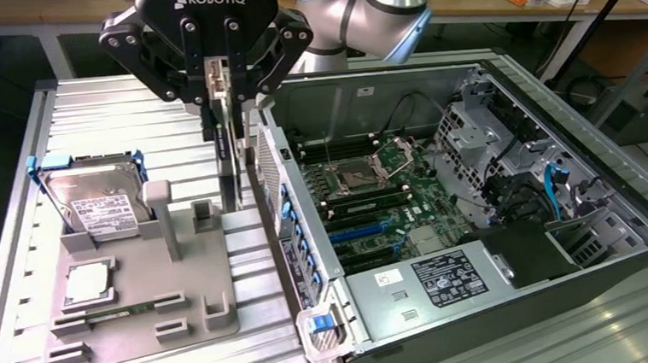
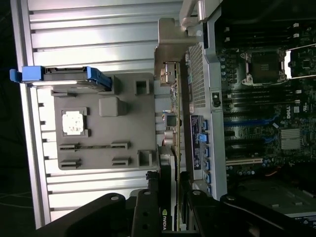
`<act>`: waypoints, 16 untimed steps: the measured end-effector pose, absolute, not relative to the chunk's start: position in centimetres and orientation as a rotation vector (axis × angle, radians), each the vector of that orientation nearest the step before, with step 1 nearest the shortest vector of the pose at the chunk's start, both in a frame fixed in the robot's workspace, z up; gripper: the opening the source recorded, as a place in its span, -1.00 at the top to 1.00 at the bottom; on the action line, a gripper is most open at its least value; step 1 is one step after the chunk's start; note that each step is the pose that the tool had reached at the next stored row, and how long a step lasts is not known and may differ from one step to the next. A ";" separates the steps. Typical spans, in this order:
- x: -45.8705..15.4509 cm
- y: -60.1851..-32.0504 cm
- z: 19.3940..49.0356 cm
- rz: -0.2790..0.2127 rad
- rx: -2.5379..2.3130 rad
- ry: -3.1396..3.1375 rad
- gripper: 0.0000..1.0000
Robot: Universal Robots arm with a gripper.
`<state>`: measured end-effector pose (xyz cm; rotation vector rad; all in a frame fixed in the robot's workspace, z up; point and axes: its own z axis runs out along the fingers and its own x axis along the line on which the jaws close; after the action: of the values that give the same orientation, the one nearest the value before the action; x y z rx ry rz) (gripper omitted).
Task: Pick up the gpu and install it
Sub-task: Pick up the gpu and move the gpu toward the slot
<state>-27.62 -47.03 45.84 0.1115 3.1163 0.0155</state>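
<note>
Gripper (image 1: 223,103) clamped on gpu (image 1: 227,171) top edge; card hangs edge-on at its 6 o'clock, lower end near grey tray (image 1: 137,280); pc case (image 1: 293,235) wall just beside at 3 o'clock, exterior view; mobo (image 1: 382,186) beyond; risk: card clips that wall, or twists in the narrow grip and misses its slot.

Carries, on a ribbed aluminium table (image 1: 114,110) of long parallel slats, a flat grey holder plate (image 1: 183,285) toward the exterior view's left and, just beside it toward the exterior view's right, an open computer case (image 1: 352,94) lying on its side with the motherboard facing up.
</note>
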 end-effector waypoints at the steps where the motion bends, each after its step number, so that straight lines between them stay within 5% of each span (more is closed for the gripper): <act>1: -27.5 -47.0 45.8 0.015 0.111 3.116 0.47; 16: -26.2 -47.0 45.8 0.015 0.112 3.116 0.47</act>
<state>-26.19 -47.03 45.84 0.1115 3.1163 0.0154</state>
